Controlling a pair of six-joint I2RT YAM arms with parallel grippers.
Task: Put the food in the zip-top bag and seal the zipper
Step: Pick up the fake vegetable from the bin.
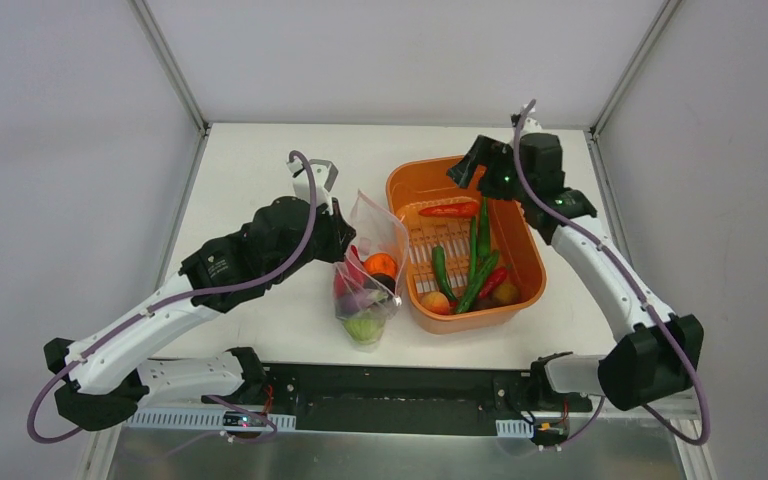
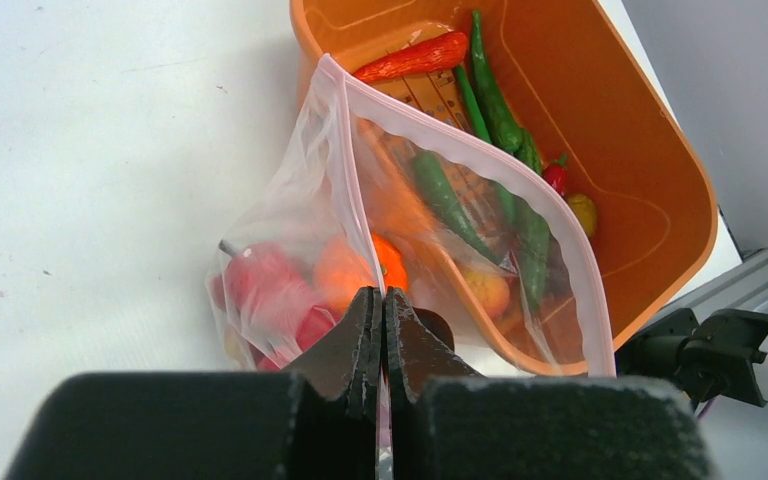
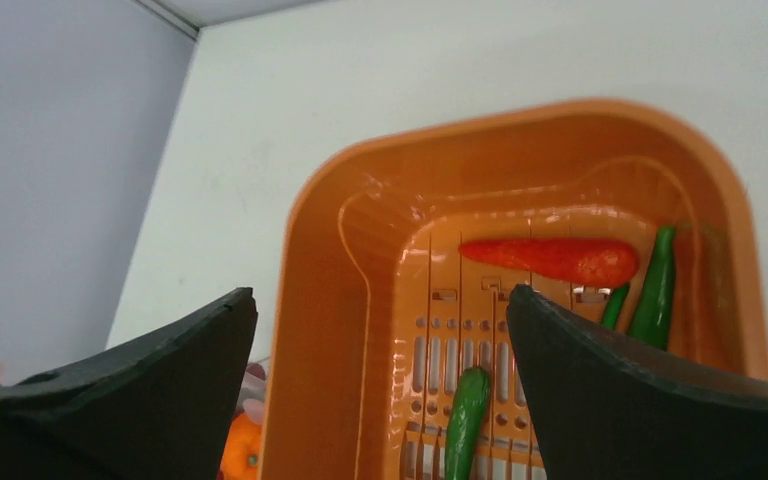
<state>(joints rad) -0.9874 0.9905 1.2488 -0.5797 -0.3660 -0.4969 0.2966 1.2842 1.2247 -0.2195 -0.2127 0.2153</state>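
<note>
Loading underway: left hand (image 2: 381,300) pinching zip-top bag (image 2: 290,230) open; right hand (image 3: 380,293) hovering wide over tub (image 3: 320,300), red pepper (image 3: 550,258) likely next.

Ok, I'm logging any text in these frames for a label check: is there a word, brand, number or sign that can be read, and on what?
None can be read in any view.
Left arm: a small pale mark on its black housing, too small to read.
Bag: only a faint pink print, no words.
Tub: plain orange, no label in view.
</note>
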